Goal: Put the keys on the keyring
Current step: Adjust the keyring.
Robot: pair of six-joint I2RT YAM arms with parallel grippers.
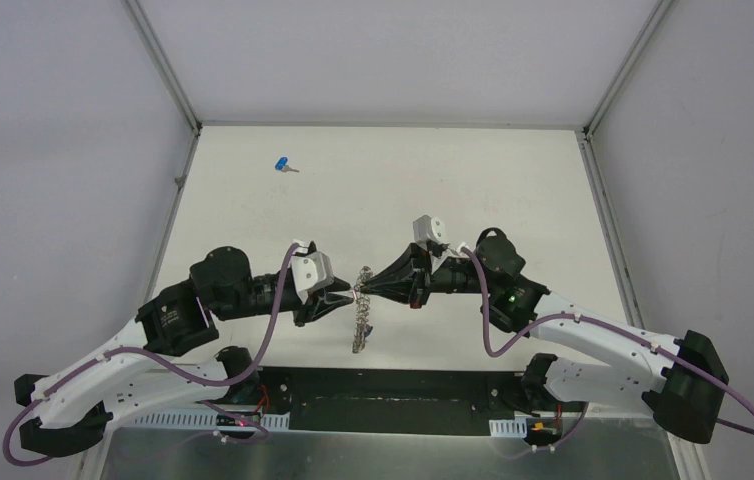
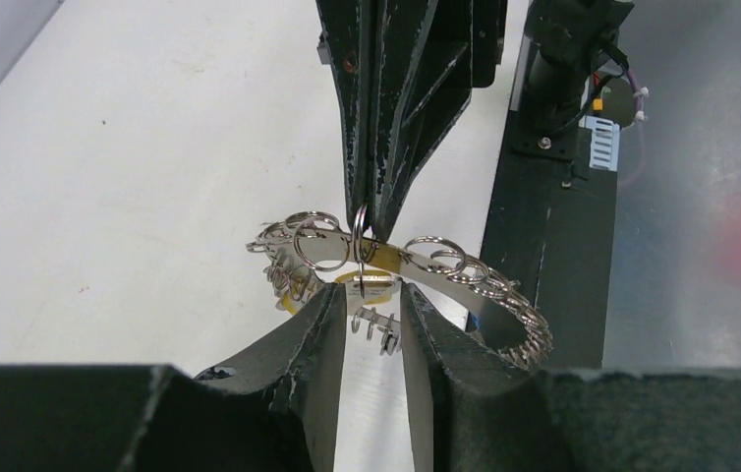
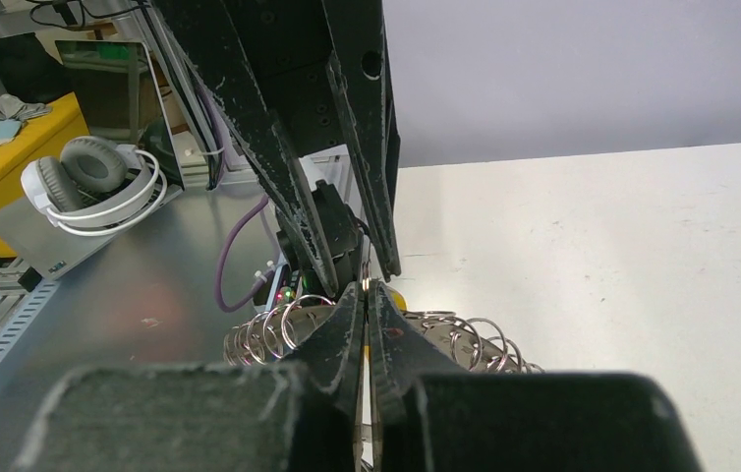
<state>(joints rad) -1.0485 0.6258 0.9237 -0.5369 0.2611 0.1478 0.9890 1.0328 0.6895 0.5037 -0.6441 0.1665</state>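
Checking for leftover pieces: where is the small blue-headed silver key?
In the top view, the small blue-headed silver key lies alone left of centre toward the back of the white table, well beyond the large grey metal keyring.

**Top view:** bright, even, diffuse light from above; white desk (image 1: 513,180) near overexposed, shadows under arms soft & faint.
**L wrist:** left pincer (image 2: 371,295) fingers (image 2: 298,364) close to lens, out of focus; keyring (image 2: 445,261) sharp w/ specular glints; reddish blurred glare on metal sheet (image 2: 730,236).
**R wrist:** right pincer (image 3: 367,290) fingers (image 3: 342,344) dark, blurred; bkgd sharper.
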